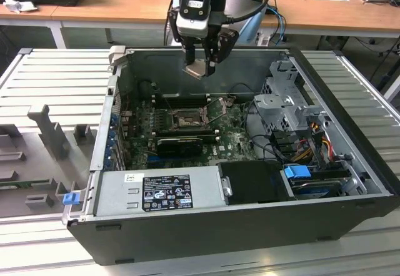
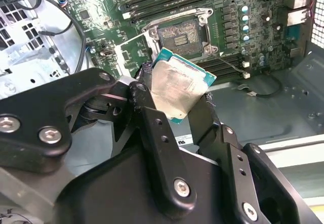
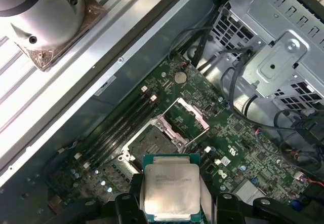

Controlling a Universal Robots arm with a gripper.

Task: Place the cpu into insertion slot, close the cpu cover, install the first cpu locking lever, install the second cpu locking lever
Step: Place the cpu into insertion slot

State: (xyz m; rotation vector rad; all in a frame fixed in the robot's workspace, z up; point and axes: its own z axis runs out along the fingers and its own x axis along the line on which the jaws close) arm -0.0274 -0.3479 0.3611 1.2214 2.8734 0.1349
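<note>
An open case is lying on the ribbed worktop. The tool is clamping the cpu well above the slot; lowering it level and square is looking wisest.

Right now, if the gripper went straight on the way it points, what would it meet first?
Likely the open insertion slot, or the board just beside it; depth is unclear. The cpu the gripper holds juts past the fingers, so it would touch first.
</note>
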